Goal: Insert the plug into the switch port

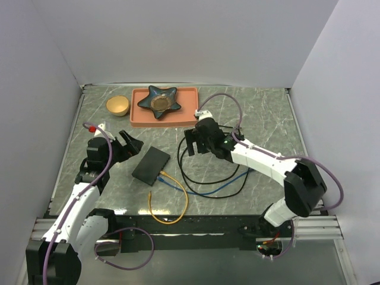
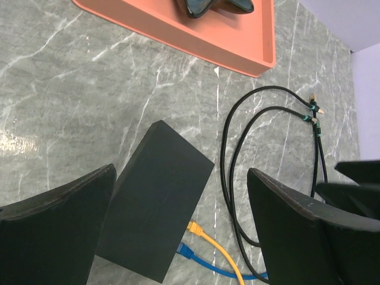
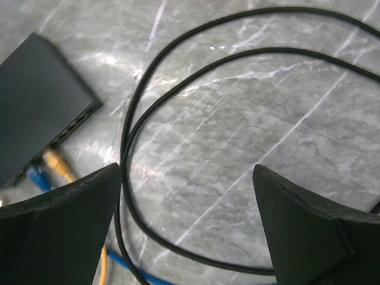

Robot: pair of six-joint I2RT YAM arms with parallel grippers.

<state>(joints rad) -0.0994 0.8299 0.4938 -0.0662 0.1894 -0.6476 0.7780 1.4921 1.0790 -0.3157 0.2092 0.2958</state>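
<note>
The switch port (image 1: 150, 165) is a flat black box lying left of the table's middle. It also shows in the left wrist view (image 2: 154, 202) and the right wrist view (image 3: 35, 101). A yellow plug (image 2: 196, 228) and a blue plug (image 2: 185, 250) sit against its socketed side. A black cable (image 1: 208, 175) lies in loops to its right, with its plug ends (image 2: 314, 110) on the table. My left gripper (image 1: 127, 145) is open and empty above the box's left end. My right gripper (image 1: 193, 142) is open and empty over the black loops (image 3: 178, 77).
An orange-pink tray (image 1: 139, 116) holding a dark star-shaped dish (image 1: 159, 100) stands at the back, with a small yellow bowl (image 1: 117, 105) to its left. The yellow cable (image 1: 169, 218) loops toward the near edge. The blue cable (image 1: 225, 187) runs right under the black loops.
</note>
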